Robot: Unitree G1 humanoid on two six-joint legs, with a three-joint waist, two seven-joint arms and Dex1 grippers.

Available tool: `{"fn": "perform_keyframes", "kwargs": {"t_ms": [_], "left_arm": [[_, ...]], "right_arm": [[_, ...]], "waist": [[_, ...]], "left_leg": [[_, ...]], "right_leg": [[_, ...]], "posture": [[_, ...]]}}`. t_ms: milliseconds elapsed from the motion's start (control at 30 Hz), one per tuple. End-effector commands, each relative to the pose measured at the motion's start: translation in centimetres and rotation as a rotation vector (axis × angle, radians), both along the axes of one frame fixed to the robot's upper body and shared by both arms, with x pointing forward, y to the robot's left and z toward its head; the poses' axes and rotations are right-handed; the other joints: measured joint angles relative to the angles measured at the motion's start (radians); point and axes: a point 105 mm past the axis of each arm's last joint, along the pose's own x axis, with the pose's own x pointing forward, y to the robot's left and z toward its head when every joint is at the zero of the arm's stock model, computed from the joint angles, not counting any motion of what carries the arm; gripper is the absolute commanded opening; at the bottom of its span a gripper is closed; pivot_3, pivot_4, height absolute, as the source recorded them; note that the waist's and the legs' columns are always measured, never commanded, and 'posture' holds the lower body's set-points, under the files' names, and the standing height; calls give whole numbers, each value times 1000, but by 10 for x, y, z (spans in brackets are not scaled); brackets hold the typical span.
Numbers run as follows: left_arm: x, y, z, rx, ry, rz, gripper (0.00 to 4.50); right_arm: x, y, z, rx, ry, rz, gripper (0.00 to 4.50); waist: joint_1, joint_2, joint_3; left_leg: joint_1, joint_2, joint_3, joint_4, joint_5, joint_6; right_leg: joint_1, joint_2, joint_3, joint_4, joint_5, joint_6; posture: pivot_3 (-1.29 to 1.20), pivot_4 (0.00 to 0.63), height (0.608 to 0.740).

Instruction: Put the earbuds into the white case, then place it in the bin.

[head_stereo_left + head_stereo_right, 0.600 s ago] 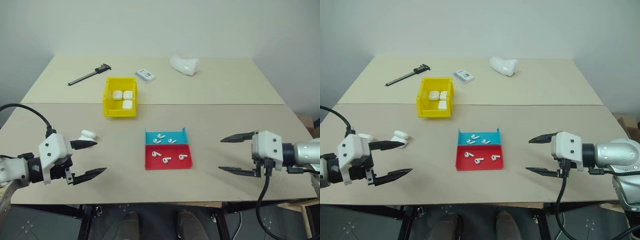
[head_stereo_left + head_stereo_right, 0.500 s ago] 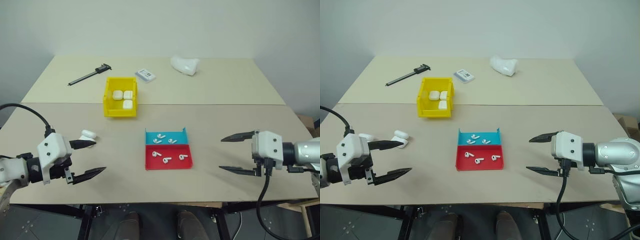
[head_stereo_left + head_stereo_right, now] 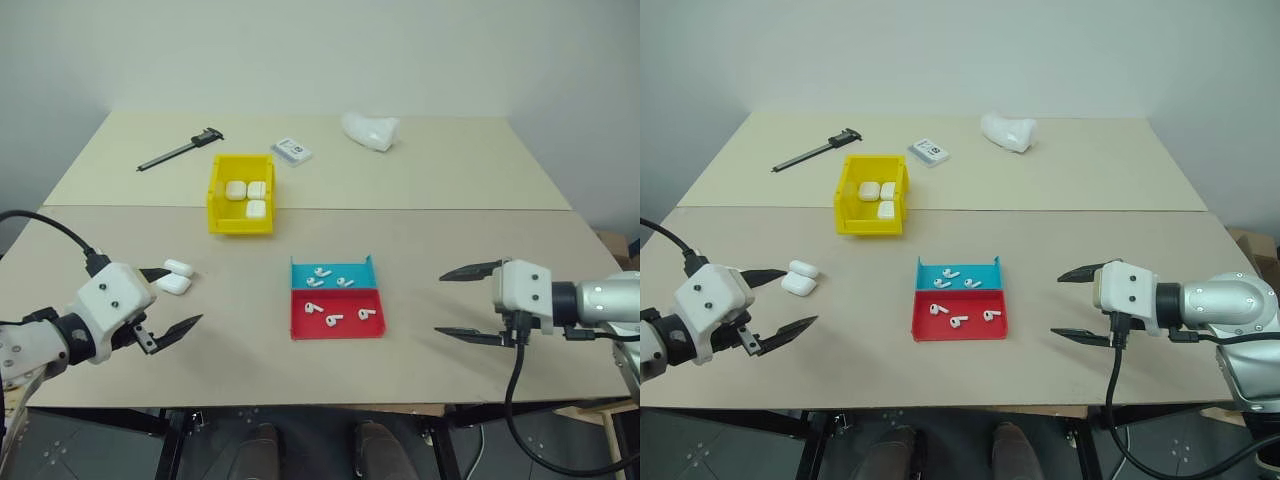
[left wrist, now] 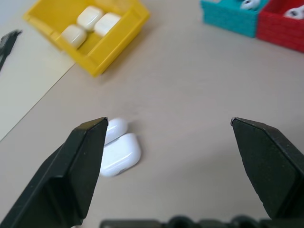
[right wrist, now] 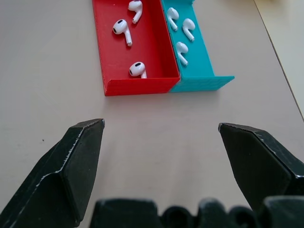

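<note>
Two small glossy white cases (image 3: 175,277) lie side by side at the left of the frame, lids shut. The left gripper (image 3: 170,301) hangs just beside them, jaws wide, empty; the right gripper (image 3: 458,303) too. Earbuds (image 3: 333,319) sit in the red-blue tray (image 3: 336,331) at center, yellow bin (image 3: 240,218) upper left holds three more cases

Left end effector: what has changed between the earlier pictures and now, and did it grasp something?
The left end effector turned and drew slightly back from the two small glossy white rounded cases, so both now lie uncovered. It is open and grasped nothing. The right end effector, also open, barely shifted. The yellow plastic bin, the shallow red and blue tray and its white earbuds stayed.
</note>
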Motion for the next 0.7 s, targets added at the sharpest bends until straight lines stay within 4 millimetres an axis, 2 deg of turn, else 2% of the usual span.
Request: {"fn": "perform_keyframes", "kwargs": {"t_ms": [33,67,167,333,533,700], "left_arm": [[9,16,17,27,120,227,4500],[15,25,20,-38,187,329,4500],[28,28,28,-143,311,407,4500],[37,38,19,27,452,472,4500],[60,39,25,4,567,467,4500],[76,36,19,28,632,413,4500]], "right_arm": [[-1,0,10,6,-43,-16,4470],[-2,0,8,5,-35,-23,4470],[-2,1,2,13,-21,-50,4470],[1,6,-5,23,1,-81,4470],[1,11,-9,32,31,-89,4470],[0,14,-15,27,50,-105,4470]], "waist": [[4,-1,0],[5,-1,0],[3,0,0],[-24,-1,1],[-14,-2,1],[-5,-2,1]], "left_leg": [[-1,0,-1,0,0,0],[0,0,-1,0,0,0],[1,-2,-2,0,0,0],[-1,-2,-3,-1,0,0],[-2,-2,-2,-1,0,0],[-3,-2,-2,-1,0,0]], "right_leg": [[0,0,-1,0,-1,1],[0,0,-1,0,-1,2],[1,0,-1,0,-4,8],[-1,1,2,0,0,1],[-2,1,1,0,0,1],[-3,1,1,0,0,1]], "posture": [[0,150,740],[0,150,740],[0,150,740],[0,150,740],[0,150,740],[0,150,740]]}}
